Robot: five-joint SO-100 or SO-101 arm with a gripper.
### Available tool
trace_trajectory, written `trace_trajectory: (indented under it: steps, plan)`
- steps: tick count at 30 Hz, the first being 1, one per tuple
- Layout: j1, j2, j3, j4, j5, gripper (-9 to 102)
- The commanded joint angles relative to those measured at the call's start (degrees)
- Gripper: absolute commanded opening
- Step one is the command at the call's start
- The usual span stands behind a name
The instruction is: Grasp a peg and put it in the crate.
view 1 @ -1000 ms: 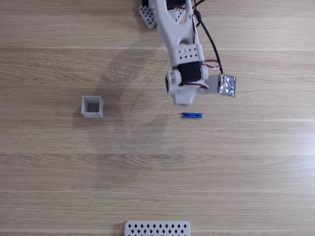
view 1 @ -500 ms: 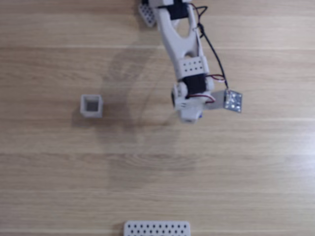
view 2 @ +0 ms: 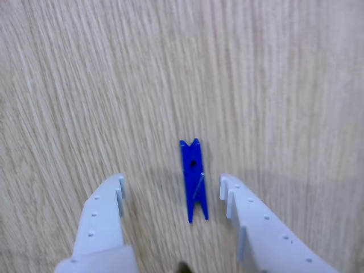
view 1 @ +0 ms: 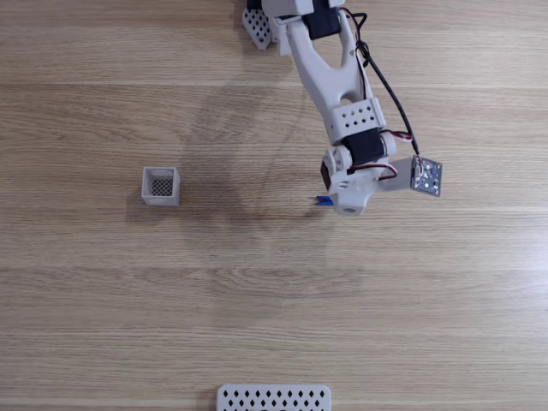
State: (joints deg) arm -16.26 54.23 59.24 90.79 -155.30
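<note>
**End effector spread over the peg, nothing held**

Since a second ago the arm has swung to the right and further down in the fixed view, and it now covers most of the peg that lay clear of it back then; just a blue tip sticks out at the arm's left edge.

From my seat, the other view gives the closest look. The end effector comes in from the bottom edge with its two white fingers wide apart, one at lower left and one at lower right. The peg lies flat on the bench between them, lengthwise along the gap and nearer the right finger than the left. I see bare wood on both sides of it, so neither finger touches it and I have no hold on anything. Its notched end points away from the camera.

In the fixed view the arm reaches down from the top edge, with red and black cables running along it and a small square camera module hanging off its right side. The peg's visible end pokes out just left of the wrist.

Well apart to the left, the crate stands upright on the bench, and its dark mesh bottom is in plain sight. At the bottom edge sits a white panel with diamond-shaped holes.
</note>
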Motion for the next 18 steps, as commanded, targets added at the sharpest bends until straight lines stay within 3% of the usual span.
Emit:
trace_trajectory:
  steps: [1, 7, 18]
  plan:
    - [0.26, 1.76, -4.22, -0.53, 1.05, 28]
    - [1.93, 1.14, -4.22, -0.7, 1.05, 26]
    - [3.25, 1.05, -2.9, 0.35, 1.05, 6]
